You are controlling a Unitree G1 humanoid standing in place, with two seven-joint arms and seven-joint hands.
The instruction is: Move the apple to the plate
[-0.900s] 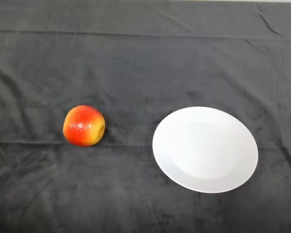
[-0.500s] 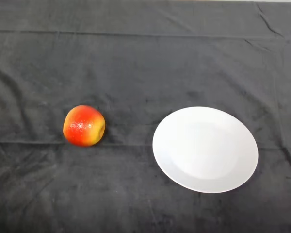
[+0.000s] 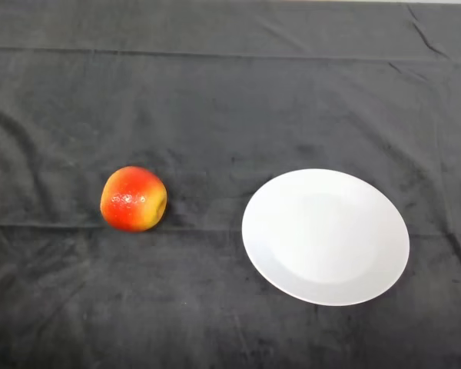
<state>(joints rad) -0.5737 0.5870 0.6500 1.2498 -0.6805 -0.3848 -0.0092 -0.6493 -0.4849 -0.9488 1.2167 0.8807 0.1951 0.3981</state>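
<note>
Nearest the camera, a white plate (image 3: 325,237) lies flat on the dark cloth (image 3: 230,92) at right of centre, with nothing on it. Slightly farther back and well apart to its left, the red-and-yellow apple (image 3: 134,198) rests directly on the cloth. Beyond both, the creased cloth extends to the table's far edge

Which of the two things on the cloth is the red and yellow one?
The apple, on the left; the plate on its right is plain white.
</note>
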